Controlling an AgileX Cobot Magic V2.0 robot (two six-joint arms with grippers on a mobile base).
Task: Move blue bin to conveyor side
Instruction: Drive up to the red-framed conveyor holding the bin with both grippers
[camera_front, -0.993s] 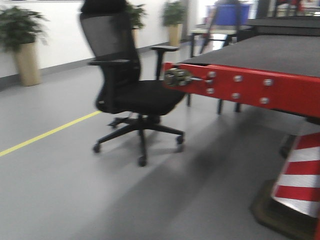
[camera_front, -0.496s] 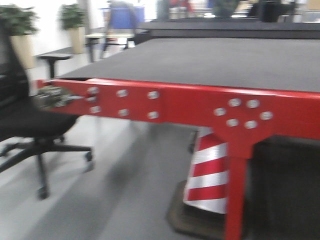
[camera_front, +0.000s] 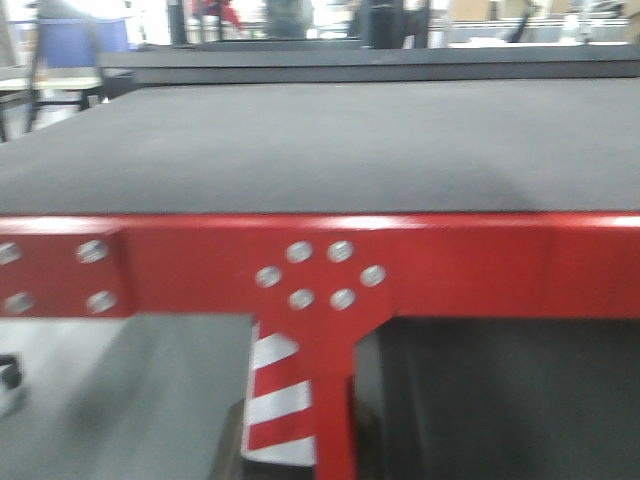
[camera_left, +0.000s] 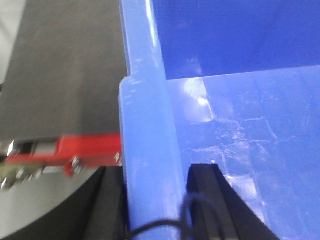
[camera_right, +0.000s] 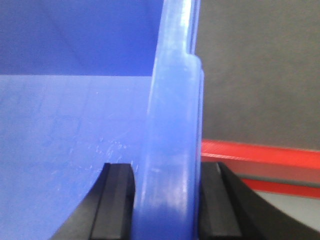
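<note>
The blue bin (camera_left: 240, 125) fills both wrist views and does not show in the front view. My left gripper (camera_left: 152, 205) is shut on its left rim, with one black finger (camera_left: 107, 205) outside the wall and one inside. My right gripper (camera_right: 167, 200) is shut on its right rim (camera_right: 172, 125) in the same way. The bin's inside looks empty. The conveyor side (camera_front: 330, 140) is the wide dark grey belt with a red front strip (camera_front: 480, 260), straight ahead in the front view. The belt also shows past the bin in the left wrist view (camera_left: 65, 65) and the right wrist view (camera_right: 260, 65).
A red support leg (camera_front: 325, 400) drops from the red frame. A red-and-white striped cone (camera_front: 280, 400) stands on the floor behind it. Grey floor (camera_front: 120, 400) lies at lower left. A second dark belt (camera_front: 380, 62) and a blue object (camera_front: 75, 35) are farther back.
The front view has swung right and drawn closer. The black office chair has slid out at the left, and the belt with its red frame now fills the view.
</note>
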